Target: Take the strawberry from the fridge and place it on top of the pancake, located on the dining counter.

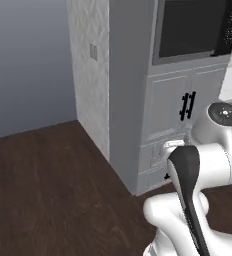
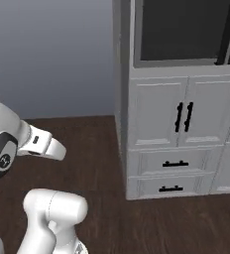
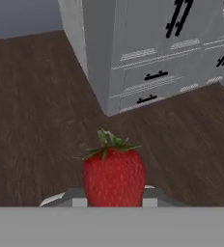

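The strawberry (image 3: 114, 176), red with a green leafy cap, stands upright at the bottom middle of the hand view. My gripper (image 3: 113, 198) is shut on it, with a pale grey finger tip (image 3: 70, 198) showing on either side of its base. The berry hangs over dark wood floor (image 3: 41, 125), some way in front of a grey cabinet. The fridge, the pancake and the dining counter are out of view.
A tall light grey cabinet tower (image 1: 163, 100) (image 2: 161, 114) with black handles (image 2: 183, 117), two drawers (image 2: 169, 163) and a dark recessed appliance (image 2: 184, 30) on top stands ahead to the right. Dark wood floor (image 1: 48, 190) spreads to the left up to a plain grey wall (image 1: 28, 60).
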